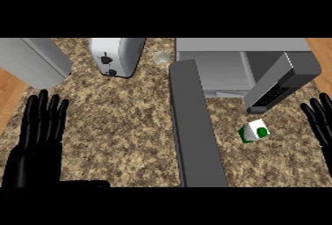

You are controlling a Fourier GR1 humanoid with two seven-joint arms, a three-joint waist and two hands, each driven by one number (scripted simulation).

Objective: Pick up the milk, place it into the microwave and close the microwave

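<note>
Head view showed the milk carton [255, 131] lying on the tabletop [123, 132] before the microwave [246, 66], beside its open door [194, 127]. Both hands, left [40, 127] and right [321, 121], were open and empty. A careless reach could have knocked the carton away or struck the door.

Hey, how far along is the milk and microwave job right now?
Done: only that the microwave stands open, its door swung out over the counter. In hand: nothing; the left hand and right hand are both open and away from the milk, which sits on the counter in front of the microwave. Left: grasping the milk, putting it inside, shutting the door.
</note>
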